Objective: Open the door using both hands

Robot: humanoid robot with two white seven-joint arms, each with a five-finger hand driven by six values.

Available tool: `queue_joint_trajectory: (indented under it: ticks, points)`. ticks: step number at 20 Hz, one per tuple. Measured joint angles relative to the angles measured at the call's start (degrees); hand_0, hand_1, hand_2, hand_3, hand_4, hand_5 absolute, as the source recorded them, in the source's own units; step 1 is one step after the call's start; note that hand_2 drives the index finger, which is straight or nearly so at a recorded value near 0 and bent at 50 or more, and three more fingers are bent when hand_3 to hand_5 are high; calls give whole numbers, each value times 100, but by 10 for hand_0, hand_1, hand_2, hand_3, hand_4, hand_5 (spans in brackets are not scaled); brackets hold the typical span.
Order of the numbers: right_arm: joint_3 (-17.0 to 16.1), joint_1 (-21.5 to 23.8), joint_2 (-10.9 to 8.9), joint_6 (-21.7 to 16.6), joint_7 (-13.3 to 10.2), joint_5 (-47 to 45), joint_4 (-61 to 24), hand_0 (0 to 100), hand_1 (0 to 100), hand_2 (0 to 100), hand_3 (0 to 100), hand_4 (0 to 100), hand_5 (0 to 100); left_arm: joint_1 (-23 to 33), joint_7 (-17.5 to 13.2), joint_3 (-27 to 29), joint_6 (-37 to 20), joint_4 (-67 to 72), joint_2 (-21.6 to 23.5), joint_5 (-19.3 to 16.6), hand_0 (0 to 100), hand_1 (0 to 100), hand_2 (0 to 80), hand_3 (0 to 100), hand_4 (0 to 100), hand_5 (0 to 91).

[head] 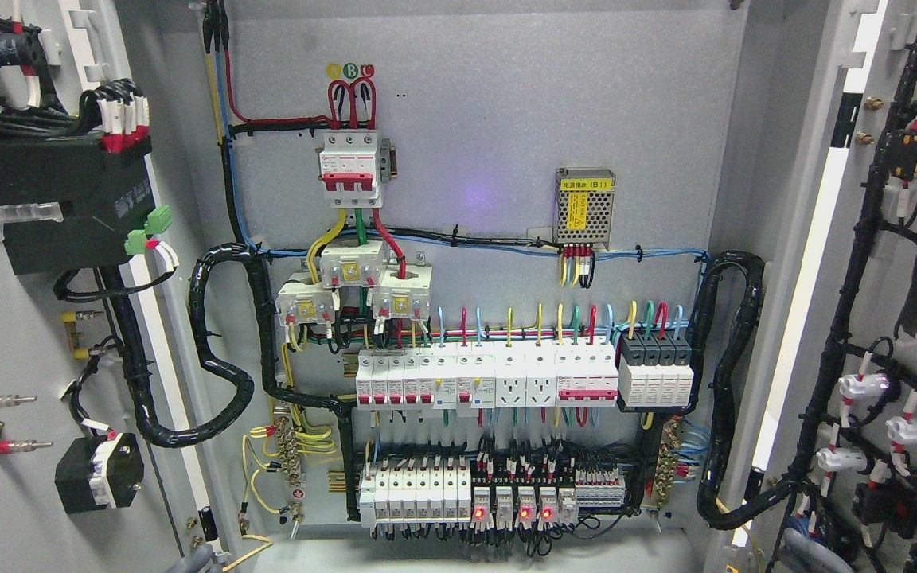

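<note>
Head view, electrical cabinet. Both doors stand swung wide: the left door fills the picture's left edge with its inner face toward the camera, carrying a black module and bundled wiring; the right door does the same along the right edge, with black cable looms and white-capped lamp backs. Between them the cabinet interior is fully exposed: a red-and-white main breaker near the top of the back panel, a small perforated power supply to its right, a row of white breakers across the middle, and a lower row of relays with red indicator lights lit. Judgement: the opening looks essentially done, since neither door covers any of the panel; at most a little further swing or withdrawal of the arms could remain. Hands: at the bottom edge a grey rounded form shows left of the middle and another at the lower right, possibly parts of the arms, but too little is visible to say. Neither hand can be identified, so whether they are wide, narrow or holding anything cannot be told. A grey form appears to touch each door.
</note>
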Motion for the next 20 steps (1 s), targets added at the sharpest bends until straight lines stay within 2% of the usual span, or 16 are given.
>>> queue_joint_trajectory:
  ticks: [20]
  points:
    - [-751, 91, 106, -13, -4, -10, 47, 191, 0, 0, 0, 0, 0, 240, 17, 775, -5, 237, 314, 973, 0, 0, 0, 0, 0, 0]
